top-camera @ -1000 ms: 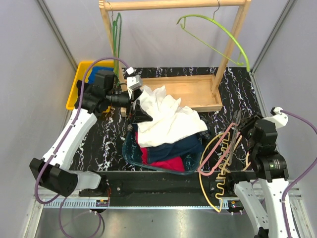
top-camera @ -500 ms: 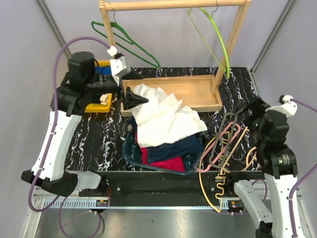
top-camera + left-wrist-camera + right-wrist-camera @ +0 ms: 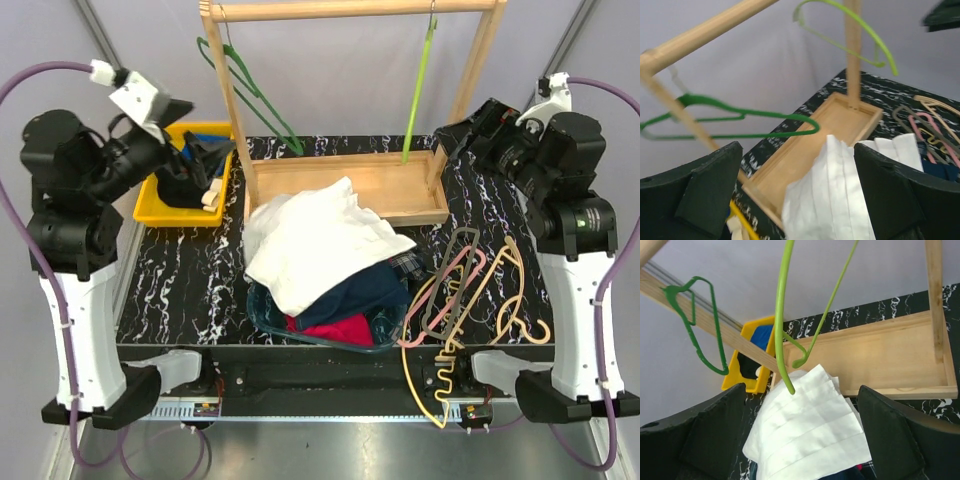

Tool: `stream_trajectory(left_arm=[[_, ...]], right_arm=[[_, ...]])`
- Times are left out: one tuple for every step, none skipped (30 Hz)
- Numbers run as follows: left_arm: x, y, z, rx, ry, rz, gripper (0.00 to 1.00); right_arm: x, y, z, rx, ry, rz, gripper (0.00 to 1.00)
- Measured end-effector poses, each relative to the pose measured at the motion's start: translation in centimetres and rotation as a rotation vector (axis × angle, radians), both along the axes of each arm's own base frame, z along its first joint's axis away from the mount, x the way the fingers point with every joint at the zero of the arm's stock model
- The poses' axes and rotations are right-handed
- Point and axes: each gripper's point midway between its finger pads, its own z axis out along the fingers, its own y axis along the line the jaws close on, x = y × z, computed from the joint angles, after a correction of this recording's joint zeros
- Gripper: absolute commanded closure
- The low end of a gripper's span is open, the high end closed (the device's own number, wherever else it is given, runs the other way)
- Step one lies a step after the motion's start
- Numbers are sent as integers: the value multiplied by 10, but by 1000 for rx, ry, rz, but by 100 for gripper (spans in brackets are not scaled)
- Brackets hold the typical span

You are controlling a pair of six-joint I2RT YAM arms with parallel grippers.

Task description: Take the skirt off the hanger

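**Both claws let go and lifted; skirt in the basket, hanger on the table**

My right claw [image 3: 455, 135] is released, its fingers spread wide with nothing between them. It sits high at the upper right of the top view, beside the wooden rack [image 3: 350, 9]. 1 second ago it was low at the right edge, down at the hanger [image 3: 476, 258]. Now that hanger lies on the black marbled table [image 3: 200, 280], right of centre, overlapping a pink hanger [image 3: 458, 236], and I am well apart from it.

My left claw [image 3: 198, 160] is also open and empty, at the upper left over the yellow bin [image 3: 150, 200]. 1 second ago it reached across to the upper left of the basket [image 3: 256, 300]; it has since pulled back.

The skirt [image 3: 370, 285] lies in the basket at the centre of the frame, mostly under a white cloth [image 3: 310, 240], with a red garment [image 3: 345, 328] showing at the lower rim. The hanger lies just beside it on the right; I cannot tell whether they touch. The white cloth spread up to the rack's wooden tray 1 second ago and still does.

The 2 green hangers on the rack's bar have swung. The light green hanger [image 3: 781, 300], broadside before, now hangs edge-on in the top view. The dark green hanger [image 3: 710, 102] has turned too.
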Motion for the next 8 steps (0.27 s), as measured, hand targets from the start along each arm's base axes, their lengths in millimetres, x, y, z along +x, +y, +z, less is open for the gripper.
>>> stream_trajectory(left_arm=[[4, 14, 0, -17, 13, 57, 1], [6, 24, -2, -34, 30, 98, 1], [7, 32, -3, -50, 46, 132, 1], [8, 38, -7, -61, 63, 155, 1], [7, 40, -11, -72, 83, 167, 1], [7, 42, -17, -83, 109, 177, 1], [6, 43, -19, -89, 122, 181, 1], [7, 44, -25, -98, 146, 189, 1]], right_arm=[[-4, 1, 4, 7, -10, 7, 0], [-8, 2, 11, 15, -27, 12, 0], [-14, 2, 18, 25, -45, 15, 1], [-22, 3, 28, 35, -70, 22, 0], [-26, 3, 35, 42, -88, 24, 0], [-33, 3, 44, 48, -114, 26, 1], [-36, 2, 47, 50, -126, 26, 0], [-42, 2, 53, 52, -144, 26, 0]])
